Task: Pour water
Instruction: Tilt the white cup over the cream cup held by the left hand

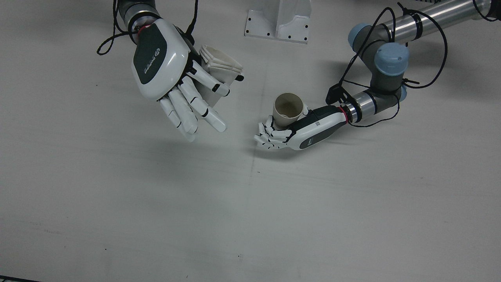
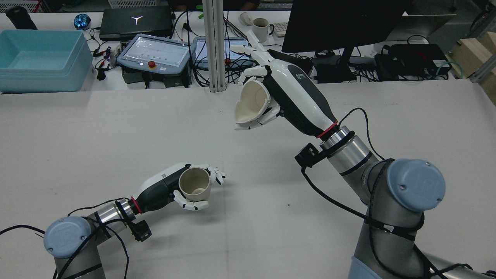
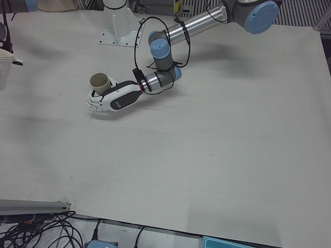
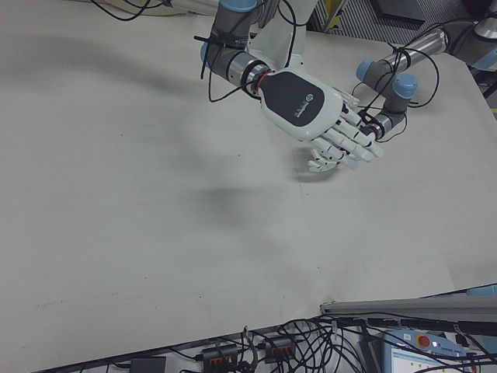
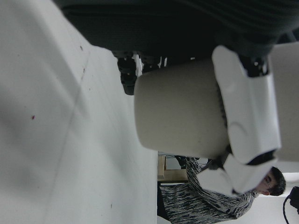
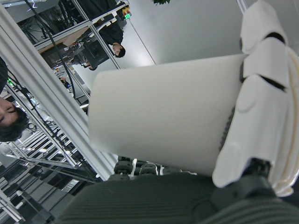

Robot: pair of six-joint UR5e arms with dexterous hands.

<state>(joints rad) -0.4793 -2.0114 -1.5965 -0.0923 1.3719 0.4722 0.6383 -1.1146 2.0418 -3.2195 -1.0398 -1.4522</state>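
My left hand [image 1: 303,129] is low above the table and is shut on an upright beige cup [image 1: 289,109]; the rear view shows the same cup [image 2: 195,185] with its mouth open upward and the left hand [image 2: 161,190] wrapped around its side. My right hand [image 2: 292,95] is raised high above the table and is shut on a squashed stack of white paper cups [image 2: 251,104], tilted with its mouth turned toward the rear camera. In the front view that stack lies up and left of the beige cup, apart from it. Whether either holds water cannot be seen.
A white arm pedestal base [image 1: 278,20] stands at the back of the table. Beyond the far table edge are a blue bin [image 2: 38,58], control pendants [image 2: 155,52], a mug [image 2: 261,29] and a dark monitor [image 2: 341,23]. A person [image 5: 210,205] shows in the left hand view.
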